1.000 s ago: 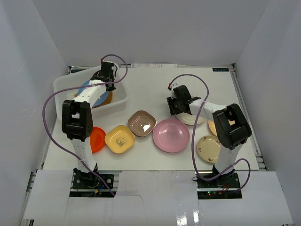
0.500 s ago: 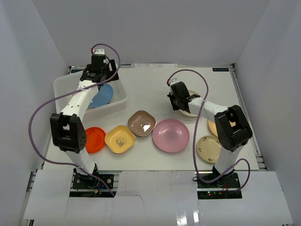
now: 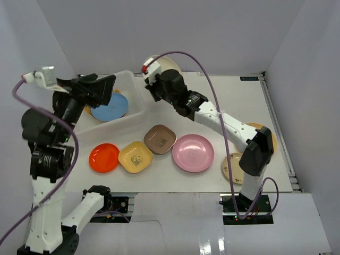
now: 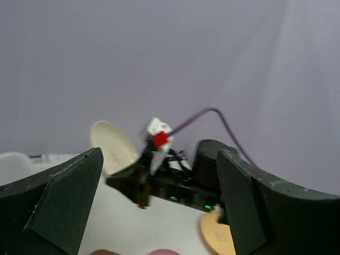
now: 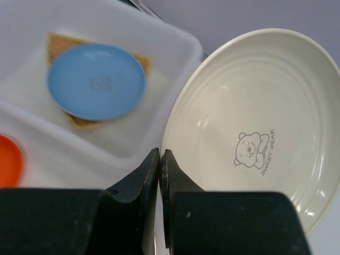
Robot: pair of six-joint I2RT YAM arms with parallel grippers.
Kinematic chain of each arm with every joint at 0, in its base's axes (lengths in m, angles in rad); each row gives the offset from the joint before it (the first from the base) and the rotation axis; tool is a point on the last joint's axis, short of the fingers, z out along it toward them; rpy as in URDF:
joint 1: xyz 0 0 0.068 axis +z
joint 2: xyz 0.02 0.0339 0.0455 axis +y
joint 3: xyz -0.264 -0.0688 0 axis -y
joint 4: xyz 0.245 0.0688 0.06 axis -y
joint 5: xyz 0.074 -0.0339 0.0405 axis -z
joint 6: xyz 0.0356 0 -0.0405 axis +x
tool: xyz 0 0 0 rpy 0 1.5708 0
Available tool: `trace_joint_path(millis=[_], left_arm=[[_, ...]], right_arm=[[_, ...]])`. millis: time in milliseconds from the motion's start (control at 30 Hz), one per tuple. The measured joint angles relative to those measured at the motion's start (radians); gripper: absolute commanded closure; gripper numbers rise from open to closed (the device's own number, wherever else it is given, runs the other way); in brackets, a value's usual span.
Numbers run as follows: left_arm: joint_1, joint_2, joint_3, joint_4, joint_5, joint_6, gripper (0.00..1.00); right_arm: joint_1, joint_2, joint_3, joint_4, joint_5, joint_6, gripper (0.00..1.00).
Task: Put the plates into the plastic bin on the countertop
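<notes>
My right gripper (image 5: 160, 155) is shut on the rim of a cream plate (image 5: 249, 122) with a bear print. It holds the plate tilted in the air (image 3: 166, 65) by the right end of the plastic bin (image 3: 134, 85). A blue plate (image 3: 109, 106) lies in the bin on a brown one (image 5: 56, 42). My left gripper (image 3: 105, 88) is raised above the bin's left part, jaws wide open and empty (image 4: 159, 155). On the countertop (image 3: 234, 101) lie orange (image 3: 103, 158), yellow (image 3: 135, 156), brown (image 3: 160, 139) and pink (image 3: 193, 153) plates.
A cream floral plate (image 3: 232, 167) and a tan plate (image 3: 267, 135) lie at the right, partly hidden behind the right arm's lower links. White walls enclose the table on three sides. Purple cables loop over both arms.
My left arm let go of the blue plate in the bin and rose with jaws open. My right gripper shut on the cream plate and carried it up and left to the bin.
</notes>
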Motion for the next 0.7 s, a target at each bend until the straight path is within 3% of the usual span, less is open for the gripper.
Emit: trace_joint_path(millis=[200, 533, 600, 633, 700], left_arm=[[-0.037, -0.162, -0.020, 0.051, 0.079, -0.057, 0.02], [-0.121, -0.163, -0.108, 0.039, 0.048, -0.034, 0.02], [-0.126, -0.159, -0.120, 0.035, 0.042, -0.029, 0.02], [-0.127, -0.157, -0.122, 0.032, 0.039, -0.029, 0.02], [-0.129, -0.151, -0.123, 0.032, 0.034, -0.026, 0.02]], right_arm=[[0.108, 0.302, 0.376, 0.056, -0.079, -0.084, 0.92], [0.227, 0.722, 0.596, 0.246, -0.164, -0.206, 0.92], [0.241, 0.774, 0.608, 0.280, -0.169, -0.222, 0.84], [0.245, 0.792, 0.609, 0.297, -0.170, -0.227, 0.70], [0.246, 0.817, 0.613, 0.353, -0.167, -0.234, 0.51]])
